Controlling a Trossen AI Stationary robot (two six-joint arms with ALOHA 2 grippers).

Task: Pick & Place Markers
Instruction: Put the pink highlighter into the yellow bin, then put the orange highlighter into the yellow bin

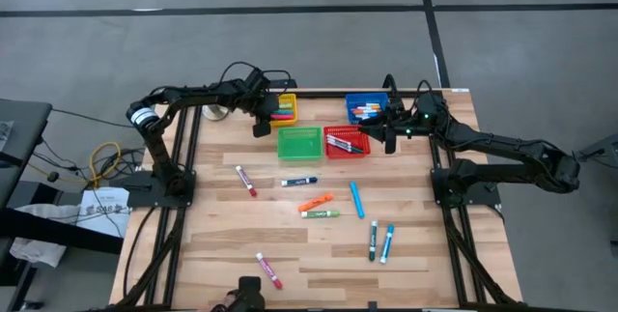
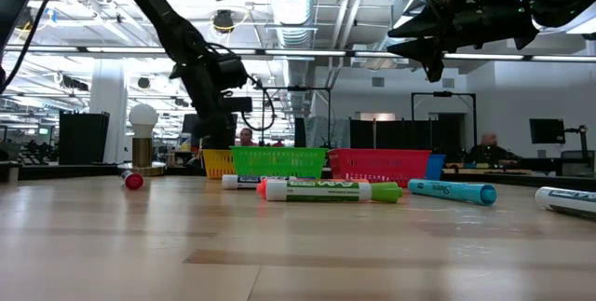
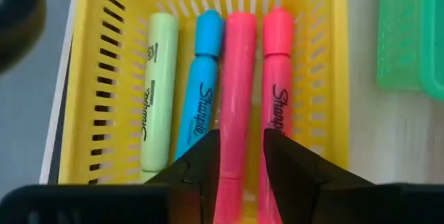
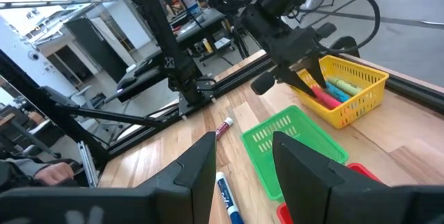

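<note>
My left gripper (image 1: 271,119) (image 3: 241,156) reaches into the yellow basket (image 1: 286,100), part open around a pink marker (image 3: 237,78). Beside that marker in the basket lie a yellow-green (image 3: 157,92), a blue (image 3: 200,85) and a second pink marker (image 3: 279,78). My right gripper (image 1: 389,139) (image 4: 243,161) hangs open and empty above the table, beside the red basket (image 1: 347,143). Several more markers lie flat on the wood, among them an orange one (image 1: 316,202), a light blue one (image 1: 356,199) and a pink one (image 1: 268,269). My left gripper has its two fingers apart around the pink marker, near one end (image 3: 234,168). The fingers come from above and lie across the marker. Its other end (image 3: 239,23) reaches down into the yellow basket, alongside the markers lying there.
The green basket (image 1: 299,142), red basket and blue basket (image 1: 367,108) stand in a cluster by the table's far edge; the red and blue ones hold markers. A round lamp-like object (image 2: 142,138) stands at the far left. Bare wood shows toward the near edge (image 1: 319,273).
</note>
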